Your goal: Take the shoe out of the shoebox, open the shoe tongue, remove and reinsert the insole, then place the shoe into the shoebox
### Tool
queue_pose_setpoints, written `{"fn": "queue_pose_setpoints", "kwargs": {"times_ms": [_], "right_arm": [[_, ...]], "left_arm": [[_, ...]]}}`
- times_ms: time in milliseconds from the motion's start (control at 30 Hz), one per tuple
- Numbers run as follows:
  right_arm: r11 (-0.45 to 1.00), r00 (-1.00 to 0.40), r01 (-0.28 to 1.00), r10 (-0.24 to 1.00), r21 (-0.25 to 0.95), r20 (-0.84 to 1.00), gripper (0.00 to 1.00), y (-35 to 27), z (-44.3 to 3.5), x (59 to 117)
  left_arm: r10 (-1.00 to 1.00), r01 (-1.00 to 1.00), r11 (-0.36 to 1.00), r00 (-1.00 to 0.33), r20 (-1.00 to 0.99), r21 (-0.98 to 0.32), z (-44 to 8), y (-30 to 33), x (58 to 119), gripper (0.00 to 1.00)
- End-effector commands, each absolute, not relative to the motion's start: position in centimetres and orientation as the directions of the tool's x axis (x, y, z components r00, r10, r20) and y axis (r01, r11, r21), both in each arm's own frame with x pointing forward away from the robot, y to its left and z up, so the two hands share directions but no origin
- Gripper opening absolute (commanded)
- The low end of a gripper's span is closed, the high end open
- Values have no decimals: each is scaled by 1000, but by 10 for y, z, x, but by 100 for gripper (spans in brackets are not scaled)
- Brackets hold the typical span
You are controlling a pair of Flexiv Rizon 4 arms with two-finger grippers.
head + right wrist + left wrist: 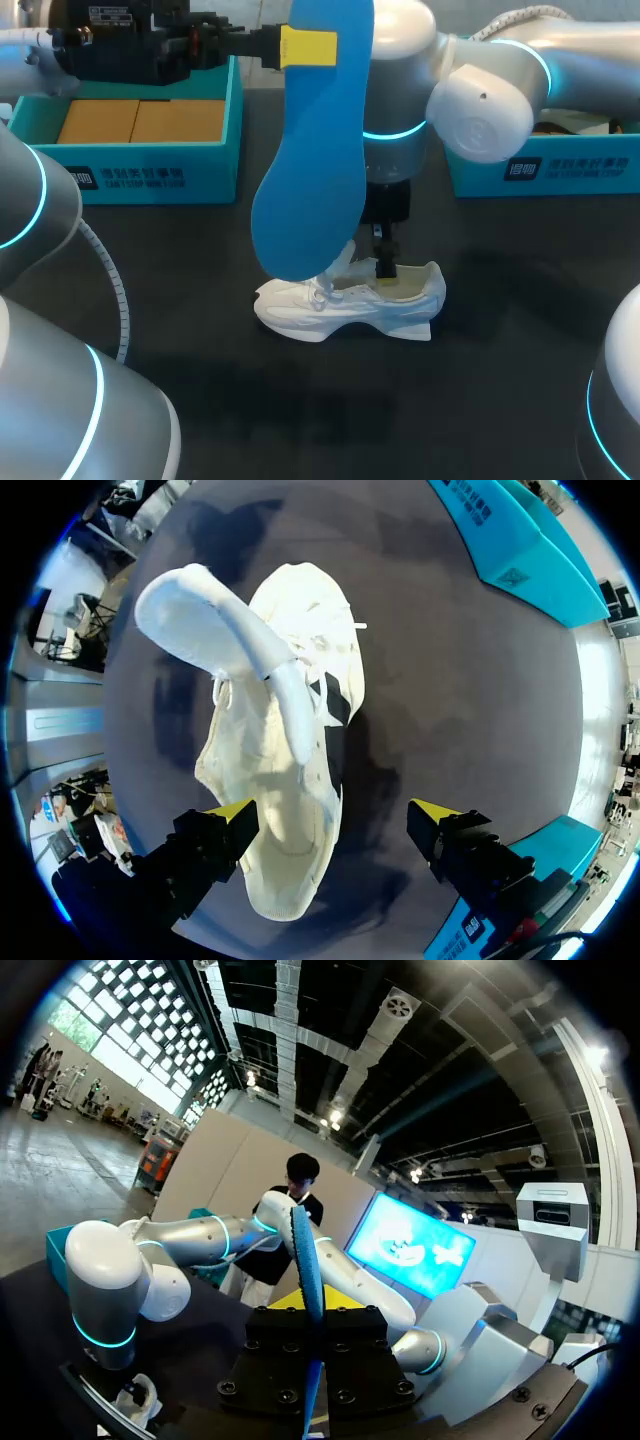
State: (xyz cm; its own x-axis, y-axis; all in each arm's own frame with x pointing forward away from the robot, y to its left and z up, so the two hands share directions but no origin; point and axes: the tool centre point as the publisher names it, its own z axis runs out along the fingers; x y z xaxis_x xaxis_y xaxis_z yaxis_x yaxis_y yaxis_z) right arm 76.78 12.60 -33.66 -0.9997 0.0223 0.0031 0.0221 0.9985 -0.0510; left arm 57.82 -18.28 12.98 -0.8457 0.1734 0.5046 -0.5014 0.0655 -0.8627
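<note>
The left gripper (306, 47) clamps the insole (310, 170) by its end (likely light, floppy); the right gripper (333, 818) gapes above the shoe (290, 730).

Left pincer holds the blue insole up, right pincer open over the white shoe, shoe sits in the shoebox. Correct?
No. The shoe sits on the table, outside the shoebox; the head view shows it. As stated, the left pincer holds the blue insole up, the right pincer open over the shoe.

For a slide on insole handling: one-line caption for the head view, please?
Left gripper holds the blue insole aloft while the right gripper hangs over the white shoe on the table.
</note>
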Motion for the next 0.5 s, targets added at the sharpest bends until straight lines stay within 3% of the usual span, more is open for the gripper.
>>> {"fn": "queue_pose_setpoints", "kwargs": {"times_ms": [33,400,500], "right_arm": [[998,-1000,23,23,-51,9,100,135,-351,769],[999,-999,31,31,-40,13,100,139,-372,768],[999,-999,33,34,-38,15,90,139,-376,767]], "left_arm": [[174,-501,68,-846,505,-863,130,-184,579,0],[174,-501,68,-846,505,-863,130,-184,579,0],[174,-501,68,-846,505,-863,130,-184,579,0]]}}
